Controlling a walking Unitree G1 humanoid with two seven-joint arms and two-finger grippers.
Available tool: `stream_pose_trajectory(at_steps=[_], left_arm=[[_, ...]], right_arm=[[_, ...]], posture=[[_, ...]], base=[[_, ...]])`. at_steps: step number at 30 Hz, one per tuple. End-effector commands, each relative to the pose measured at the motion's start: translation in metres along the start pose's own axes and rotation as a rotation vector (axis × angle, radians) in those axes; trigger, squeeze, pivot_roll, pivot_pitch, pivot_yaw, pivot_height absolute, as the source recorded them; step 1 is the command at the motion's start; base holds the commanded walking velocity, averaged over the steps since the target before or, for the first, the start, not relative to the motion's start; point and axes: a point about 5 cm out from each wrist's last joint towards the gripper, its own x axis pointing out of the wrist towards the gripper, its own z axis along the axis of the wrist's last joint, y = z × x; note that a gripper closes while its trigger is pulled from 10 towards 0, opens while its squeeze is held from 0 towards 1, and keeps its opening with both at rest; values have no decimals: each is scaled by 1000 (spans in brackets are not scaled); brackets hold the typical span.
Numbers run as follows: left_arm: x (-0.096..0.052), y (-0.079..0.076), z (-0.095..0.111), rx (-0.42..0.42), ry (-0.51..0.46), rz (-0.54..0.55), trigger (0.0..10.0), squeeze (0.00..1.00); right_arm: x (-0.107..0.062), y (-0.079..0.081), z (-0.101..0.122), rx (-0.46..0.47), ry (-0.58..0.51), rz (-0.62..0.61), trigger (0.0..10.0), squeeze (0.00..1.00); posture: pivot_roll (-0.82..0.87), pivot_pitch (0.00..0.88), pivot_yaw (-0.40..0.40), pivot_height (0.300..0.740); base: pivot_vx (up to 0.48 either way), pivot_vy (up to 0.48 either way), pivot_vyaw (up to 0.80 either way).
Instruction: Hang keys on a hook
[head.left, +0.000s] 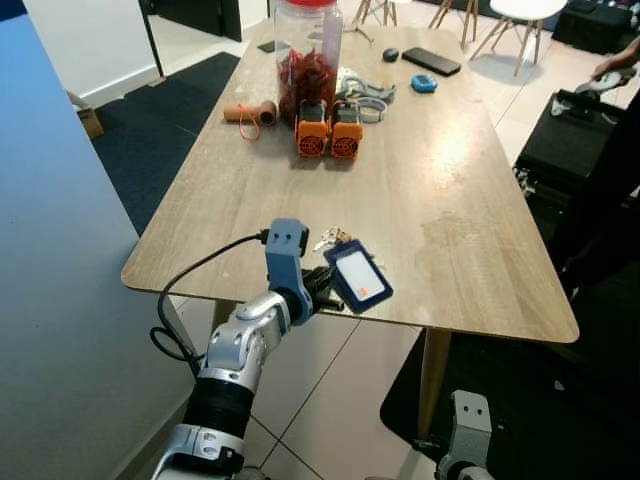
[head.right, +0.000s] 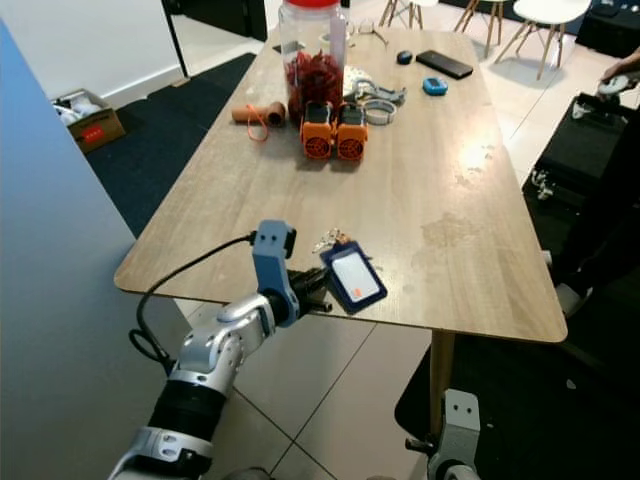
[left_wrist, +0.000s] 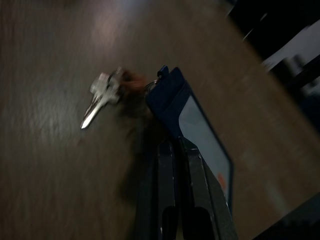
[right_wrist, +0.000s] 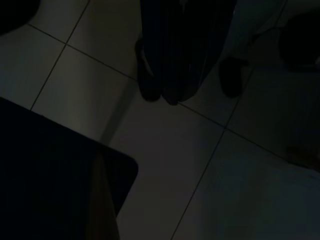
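Observation:
A small bunch of silver keys (left_wrist: 100, 97) hangs on a ring from a blue card holder (head.left: 358, 277) with a clear window. It is near the front edge of the wooden table (head.left: 450, 230). My left gripper (head.left: 322, 292) reaches over that edge and is shut on the card holder's side edge, tilting it up. The keys (head.left: 330, 238) trail behind it, at or just above the tabletop. In the left wrist view the black fingers (left_wrist: 167, 170) lie close together against the holder. My right gripper (right_wrist: 167, 87) hangs idle over the tiled floor, with its fingers together.
At the table's far end stand a big jar of red contents (head.left: 308, 55), two orange devices (head.left: 328, 130), a tape roll (head.left: 372, 108) and a phone (head.left: 431, 61). A blue wall (head.left: 50, 250) rises close on my left. A person's hand (head.left: 615, 65) and black gear are on the right.

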Motion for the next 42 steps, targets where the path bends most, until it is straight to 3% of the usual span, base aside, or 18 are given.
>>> stream_pose_trajectory(at_steps=[1, 4, 7, 13, 15, 17, 18, 19, 20, 21, 24, 27, 28, 29, 30, 34, 37, 42], left_arm=[[1, -11, 17, -28, -115, -87, 0, 0], [-3, -14, 33, -47, -238, -150, 0, 0], [-4, -14, 38, -48, -278, -154, 0, 0], [-8, -9, 49, 59, -380, -116, 0, 0], [-11, -1, 55, 201, -438, -39, 0, 0], [-12, 2, 57, 260, -458, -13, 0, 0], [-14, 7, 59, 385, -478, 44, 0, 0], [-14, 7, 59, 385, -478, 44, 0, 0], [-15, 9, 60, 453, -487, 67, 0, 0], [-17, 12, 61, 583, -496, 125, 0, 0], [-17, 13, 61, 621, -498, 144, 0, 0], [-25, 13, 66, 884, -570, 191, 0, 0], [-25, 13, 66, 884, -570, 191, 0, 0], [-28, 12, 67, 946, -597, 185, 0, 0], [-34, 10, 66, 1073, -644, 162, 0, 0], [-42, 13, 62, 1180, -677, 140, 0, 0], [-46, 20, 51, 1322, -637, 92, 0, 0], [-45, 26, 32, 1452, -547, 43, 0, 0]], right_arm=[[-1, -2, -2, 8, 10, -8, 10000, 0], [-1, -1, -2, 9, 9, -7, 10000, 0], [-1, -1, -2, 9, 8, -7, 10000, 0], [-1, -2, -2, 8, 8, -8, 10000, 0], [-1, -2, -1, 7, 7, -8, 10000, 0], [-1, -2, -1, 6, 6, -8, 10000, 0], [-1, -3, 0, 6, 5, -8, 10000, 0], [-1, -3, 0, 6, 5, -8, 10000, 0], [-1, -3, 0, 5, 5, -9, 10000, 0], [-1, -4, 0, 5, 6, -10, 10000, 0], [0, -4, 0, 4, 6, -10, 10000, 0], [0, -3, 1, 5, 3, -10, 10000, 0], [0, -3, 1, 5, 3, -10, 10000, 0], [0, -3, 1, 5, 3, -10, 10000, 0], [0, -3, 1, 6, 2, -10, 10000, 0], [0, -3, 0, 7, 4, -9, 10000, 0], [-1, -4, -1, 5, 7, -9, 10000, 0], [-1, -3, -1, 3, 7, -8, 10000, 0]], posture=[[40, 49, -11, 740], [39, 46, -10, 740], [39, 46, -10, 740], [37, 39, -13, 740], [37, 37, -14, 740], [38, 36, -14, 740], [38, 36, -14, 740], [38, 36, -14, 740], [38, 36, -14, 740], [39, 32, -15, 740], [39, 32, -15, 740], [38, 31, -13, 740], [38, 31, -13, 740], [38, 32, -13, 740], [39, 38, -14, 740], [39, 41, -15, 740], [43, 47, -18, 740], [46, 47, -18, 740]], base=[[0, 0, 0], [0, 0, 0], [0, 0, 0], [0, 0, 0], [0, 0, 0], [0, 0, 0], [0, 0, 0], [0, 0, 0], [0, 0, 0], [0, 0, 0], [0, 0, 0], [0, 0, 0], [0, 0, 0], [0, 0, 0], [0, 0, 0], [0, 0, 0], [0, 0, 0], [0, 0, 0]])
